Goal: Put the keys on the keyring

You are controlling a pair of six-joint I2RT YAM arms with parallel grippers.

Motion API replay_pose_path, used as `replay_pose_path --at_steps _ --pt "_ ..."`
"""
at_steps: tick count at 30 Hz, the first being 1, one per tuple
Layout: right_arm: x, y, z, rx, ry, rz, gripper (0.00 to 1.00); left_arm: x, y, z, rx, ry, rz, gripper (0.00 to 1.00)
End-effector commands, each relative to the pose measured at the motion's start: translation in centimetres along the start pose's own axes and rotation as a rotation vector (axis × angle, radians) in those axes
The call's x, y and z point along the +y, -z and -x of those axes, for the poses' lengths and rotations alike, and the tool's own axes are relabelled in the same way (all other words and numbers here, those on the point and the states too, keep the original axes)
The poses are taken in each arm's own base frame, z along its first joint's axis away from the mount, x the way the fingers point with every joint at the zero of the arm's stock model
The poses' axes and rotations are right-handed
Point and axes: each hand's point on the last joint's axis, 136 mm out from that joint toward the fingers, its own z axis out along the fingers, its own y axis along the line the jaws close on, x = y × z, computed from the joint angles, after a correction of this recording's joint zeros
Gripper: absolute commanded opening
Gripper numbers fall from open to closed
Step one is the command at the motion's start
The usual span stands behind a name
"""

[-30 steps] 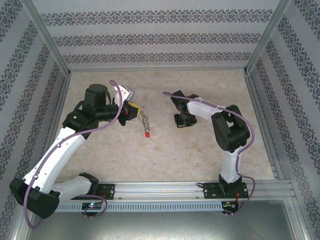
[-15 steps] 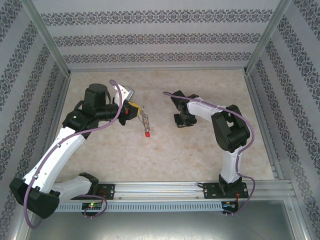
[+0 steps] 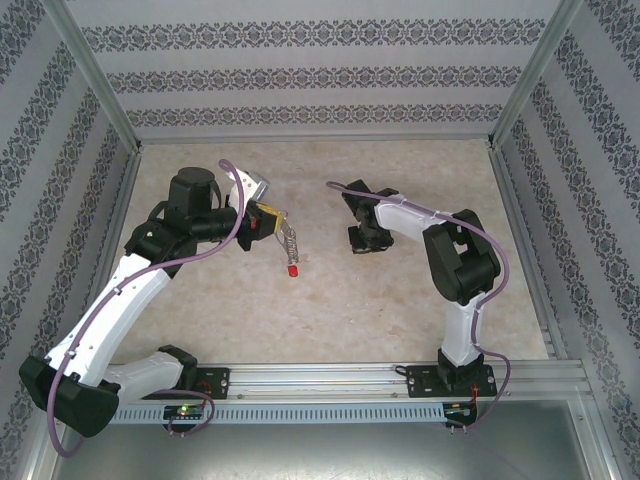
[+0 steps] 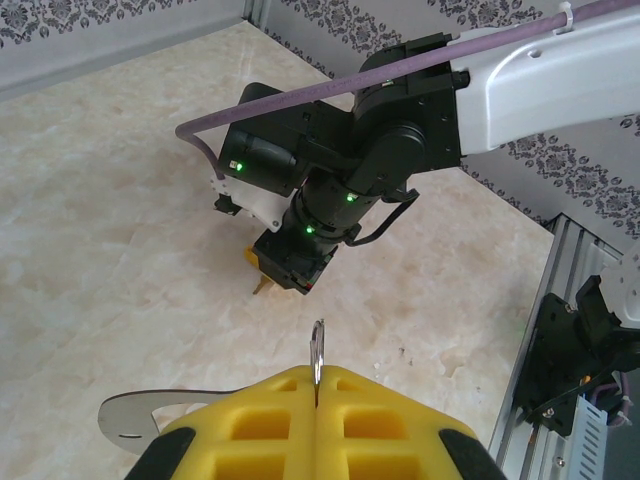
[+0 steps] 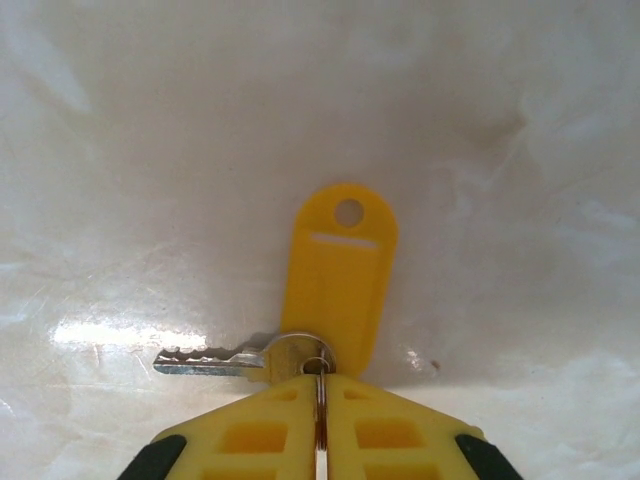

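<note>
Both pincers are loaded here. The left pincer (image 3: pixel 268 219) is clamped tight on the keyring (image 4: pixel 317 352), which is seen edge-on as a thin metal sliver poking up out of the yellow pads. The chain (image 3: pixel 288 240) and red tag (image 3: pixel 292 270) hang below it. The right pincer (image 3: pixel 363 243) is closed on the keys (image 5: pixel 215 360), pinched by the little split ring. The blade is laid out towards the left of the right wrist frame, and the yellow tag (image 5: pixel 340 265) points up-frame. It's held low over the worktop (image 3: pixel 400 320); whether it's touching can't be told.

What matters for the next move: in the top view the keys sit right of the keyring at about the same height, with only bare worktop between them. From the left wrist, the right pincer is seen dead ahead of the loop. Nothing is in the way, though the dangling chain could probably get snagged.
</note>
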Motion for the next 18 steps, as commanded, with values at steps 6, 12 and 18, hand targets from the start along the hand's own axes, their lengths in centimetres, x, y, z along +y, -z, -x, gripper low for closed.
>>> replay_pose_path --at_steps 6,12,18 --pt "-0.42 0.93 0.24 -0.017 -0.015 -0.001 0.15 -0.51 0.76 2.42 -0.071 -0.055 -0.02 0.0" --pt "-0.58 1.07 0.42 -0.024 -0.018 -0.004 0.18 -0.47 0.65 2.5 -0.07 -0.055 -0.022 0.0" --pt "-0.5 1.14 0.55 -0.026 -0.019 -0.001 0.14 -0.5 0.62 2.5 -0.07 -0.055 -0.025 0.0"
